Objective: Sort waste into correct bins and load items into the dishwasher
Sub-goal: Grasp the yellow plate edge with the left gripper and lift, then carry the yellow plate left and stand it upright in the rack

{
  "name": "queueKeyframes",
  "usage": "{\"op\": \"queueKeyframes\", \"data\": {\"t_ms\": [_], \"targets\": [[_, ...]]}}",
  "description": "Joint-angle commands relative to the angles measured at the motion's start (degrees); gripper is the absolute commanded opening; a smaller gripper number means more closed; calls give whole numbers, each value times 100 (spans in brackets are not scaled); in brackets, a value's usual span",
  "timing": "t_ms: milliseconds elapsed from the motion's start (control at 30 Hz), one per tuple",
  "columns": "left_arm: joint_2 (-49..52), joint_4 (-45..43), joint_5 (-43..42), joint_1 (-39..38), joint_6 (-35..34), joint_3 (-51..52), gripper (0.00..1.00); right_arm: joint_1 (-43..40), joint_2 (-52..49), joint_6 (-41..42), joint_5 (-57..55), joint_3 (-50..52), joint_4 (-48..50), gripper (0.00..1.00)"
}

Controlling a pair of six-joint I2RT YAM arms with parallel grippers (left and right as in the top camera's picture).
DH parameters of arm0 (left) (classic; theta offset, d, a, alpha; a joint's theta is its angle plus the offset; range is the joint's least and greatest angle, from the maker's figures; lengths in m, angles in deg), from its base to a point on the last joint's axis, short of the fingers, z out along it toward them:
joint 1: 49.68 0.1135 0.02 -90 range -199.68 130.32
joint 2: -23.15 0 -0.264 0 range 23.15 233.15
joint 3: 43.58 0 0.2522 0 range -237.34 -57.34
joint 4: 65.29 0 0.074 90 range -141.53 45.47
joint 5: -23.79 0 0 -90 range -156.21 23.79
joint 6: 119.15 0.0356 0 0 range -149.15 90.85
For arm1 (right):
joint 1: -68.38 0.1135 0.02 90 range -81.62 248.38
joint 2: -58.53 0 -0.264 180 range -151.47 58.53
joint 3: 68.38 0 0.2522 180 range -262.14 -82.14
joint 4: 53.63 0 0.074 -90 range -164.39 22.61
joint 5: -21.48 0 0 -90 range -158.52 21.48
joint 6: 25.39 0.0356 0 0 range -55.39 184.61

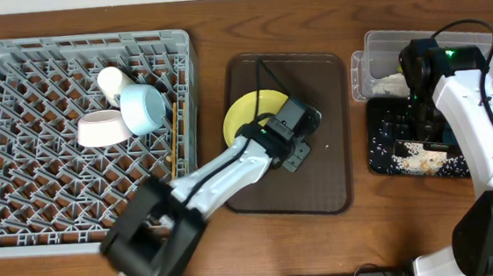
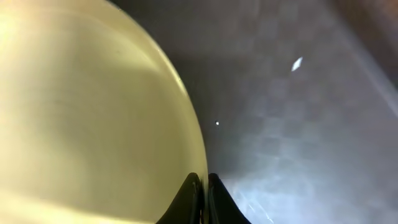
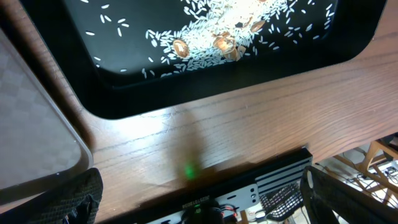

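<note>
A yellow plate (image 1: 245, 116) lies on the brown tray (image 1: 321, 194) in the middle of the table. My left gripper (image 1: 279, 122) is at the plate's right edge. In the left wrist view its jaws (image 2: 204, 186) are shut on the rim of the yellow plate (image 2: 81, 112), with the tray (image 2: 298, 124) beneath. My right gripper (image 1: 424, 128) hovers over a black tray (image 1: 380, 158) of rice and food scraps. In the right wrist view its fingers (image 3: 199, 193) are wide apart and empty above the table, near the black tray's front rim (image 3: 124, 106).
A grey dish rack (image 1: 15, 103) at the left holds a white cup (image 1: 110, 79), a light blue bowl (image 1: 143, 108), a white bowl (image 1: 100, 129) and a thin wooden stick (image 1: 174, 135). A clear plastic container (image 1: 381, 52) with white waste stands behind the black tray.
</note>
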Motion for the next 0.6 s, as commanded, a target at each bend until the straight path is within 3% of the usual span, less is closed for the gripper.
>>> {"op": "queueKeyframes", "data": {"t_ms": [0,167,267,567], "targets": [[-798,92,-31,15,-466,37,6,-63,-4,55,-39,-13,7,99],[-1832,291,-81,85,-566,37,6,-63,-4,57,-42,-13,-4,99],[-2389,400,-599,330,-568,37,6,-63,-4,57,-39,-13,-4,99],[-3373,597,-2586,2124,-807,37,6,-63,-4,57,-39,-13,-7,99]]}}
